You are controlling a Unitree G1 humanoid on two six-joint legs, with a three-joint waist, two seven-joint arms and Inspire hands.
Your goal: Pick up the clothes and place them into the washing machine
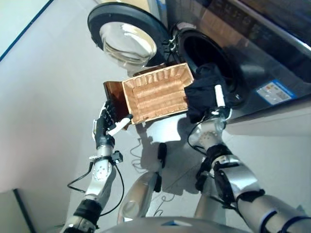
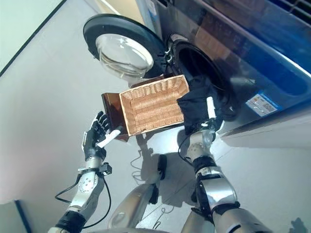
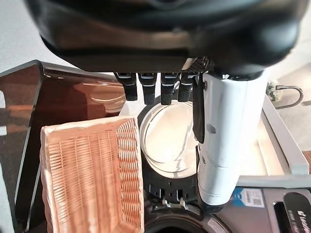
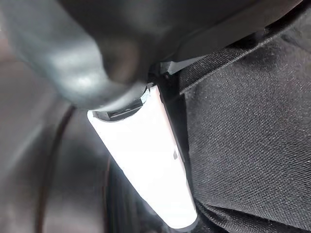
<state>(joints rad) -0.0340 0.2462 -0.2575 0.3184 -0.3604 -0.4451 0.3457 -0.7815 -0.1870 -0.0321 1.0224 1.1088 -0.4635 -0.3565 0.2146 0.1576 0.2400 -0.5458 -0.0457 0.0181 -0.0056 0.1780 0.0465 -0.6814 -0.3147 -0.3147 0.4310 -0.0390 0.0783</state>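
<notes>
A black garment (image 1: 201, 85) hangs bunched at the lower rim of the washing machine's dark drum opening (image 1: 206, 48). My right hand (image 1: 219, 96) is under and inside it, white thumb upright. In the right wrist view that thumb (image 4: 146, 155) presses against the black cloth (image 4: 252, 121), and the fingers are buried in its folds. My left hand (image 1: 108, 119) is open beside the near left corner of the wicker basket (image 1: 158, 92), holding nothing; its fingers (image 3: 160, 92) are straight. The basket looks empty.
The basket rests on a brown glossy stand (image 1: 112, 90) right in front of the machine. The round glass door (image 1: 127, 41) stands swung open to the left of the drum. Pale floor (image 1: 43, 97) spreads to the left.
</notes>
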